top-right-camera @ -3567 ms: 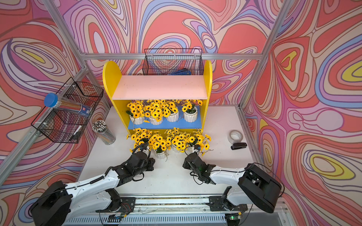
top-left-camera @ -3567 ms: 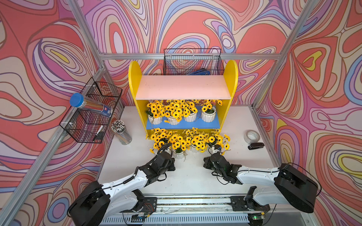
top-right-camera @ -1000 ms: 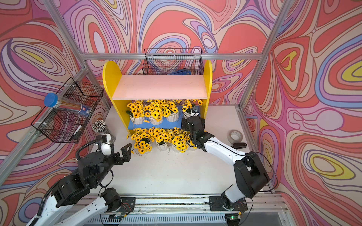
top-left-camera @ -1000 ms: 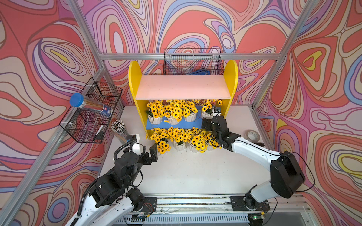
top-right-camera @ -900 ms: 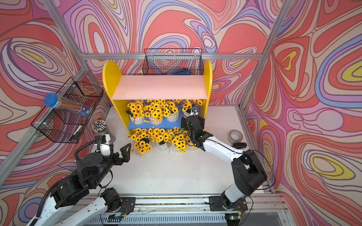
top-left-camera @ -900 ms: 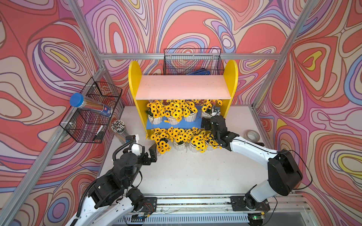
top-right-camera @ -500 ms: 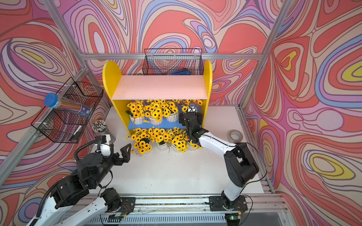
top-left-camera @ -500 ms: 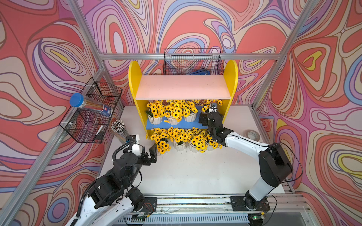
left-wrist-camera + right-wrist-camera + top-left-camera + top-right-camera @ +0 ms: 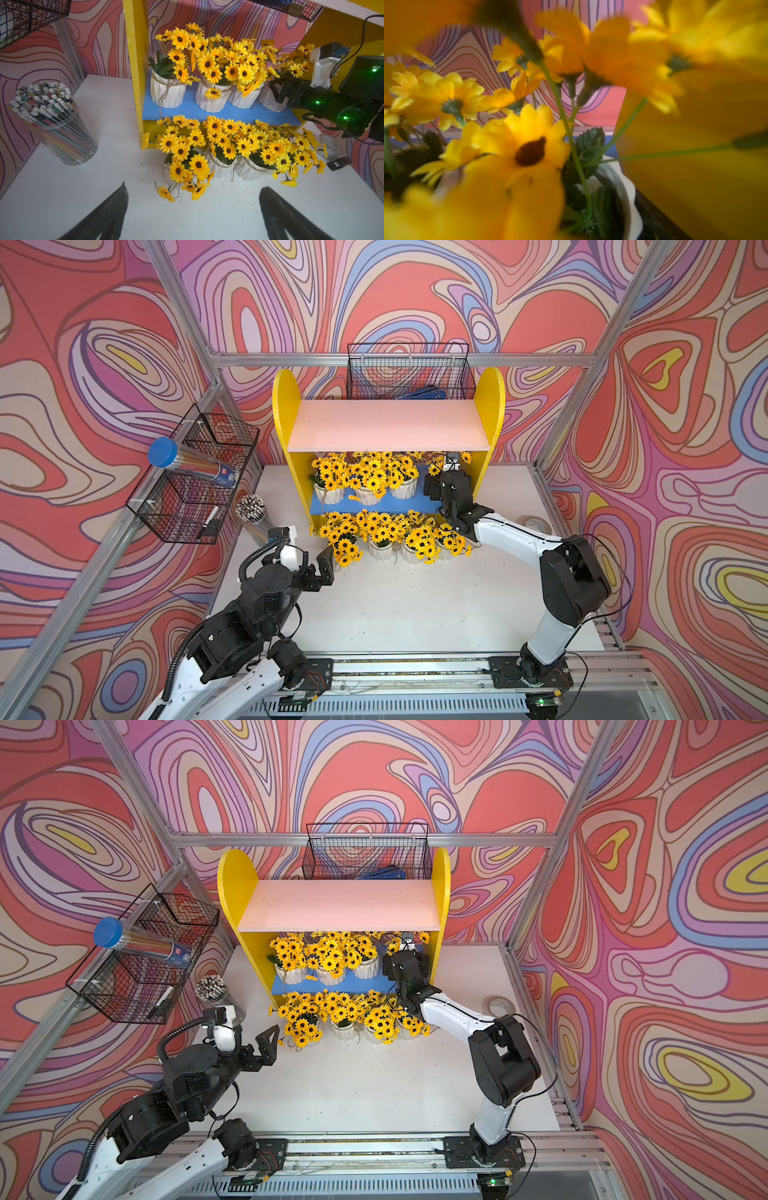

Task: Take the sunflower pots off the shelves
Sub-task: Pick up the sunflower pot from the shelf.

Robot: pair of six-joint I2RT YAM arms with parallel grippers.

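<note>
Eight small white ribbed ceramic sunflower pots (image 9: 167, 91) in total: four on the blue lower board (image 9: 187, 109) of the yellow wooden shelves (image 9: 286, 406), and four on the white table (image 9: 395, 605) just in front.
Left gripper (image 9: 193, 187): jaws apart, empty, above the table.
Right gripper (image 9: 275, 91): astride the rightmost board pot (image 9: 267, 101); whether it clamps cannot be told.

Blurred sunflower pot (image 9: 631, 193), right wrist view

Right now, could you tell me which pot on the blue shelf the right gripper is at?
The pot at the robot's right end of the row, beside the yellow side panel; only it has the right gripper at it.
</note>
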